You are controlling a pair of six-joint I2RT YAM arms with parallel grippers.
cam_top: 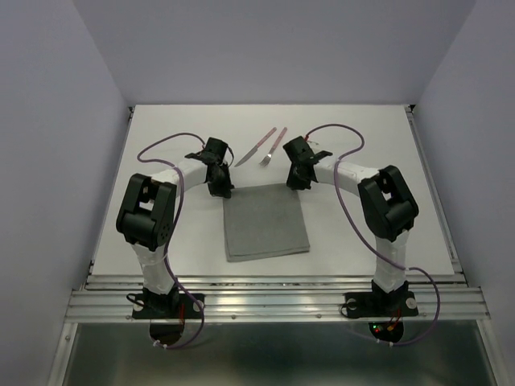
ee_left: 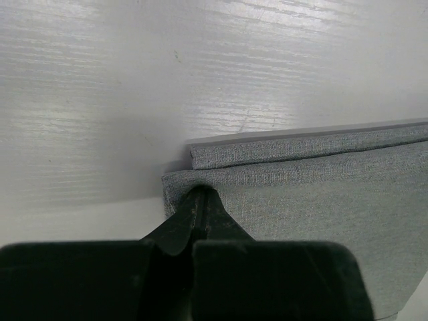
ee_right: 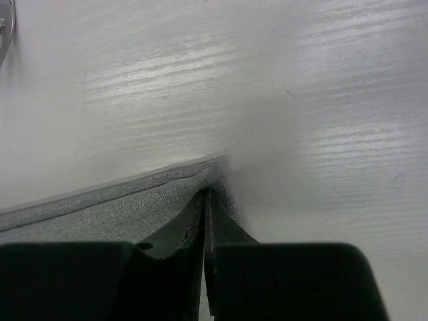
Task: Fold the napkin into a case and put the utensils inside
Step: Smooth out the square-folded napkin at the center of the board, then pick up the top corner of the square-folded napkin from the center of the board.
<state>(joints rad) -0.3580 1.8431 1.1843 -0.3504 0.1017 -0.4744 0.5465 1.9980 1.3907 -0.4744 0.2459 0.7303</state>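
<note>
Hidden bits
The napkin's (cam_top: pixel 265 221) far corners are hidden under the left end effector (cam_top: pixel 223 191) and right end effector (cam_top: pixel 296 183); right wrist view's edge cuts off a silver bit (ee_right: pixel 4 33), can't tell which utensil.

A thin, matte grey cloth napkin (cam_top: pixel 265 225) lies flat near the middle of the white worktop (cam_top: pixel 378 137) as a rough square, its near edge towards the worktop's near edge. At its far-left corner (ee_left: pixel 200 164) two stacked layers show, so it seems to be folded double. Just beyond its far edge lie a slim knife (cam_top: pixel 256 147) and a fork (cam_top: pixel 273 145), close together with pinkish-red handles pointing far-right and silver ends towards the napkin.
</note>
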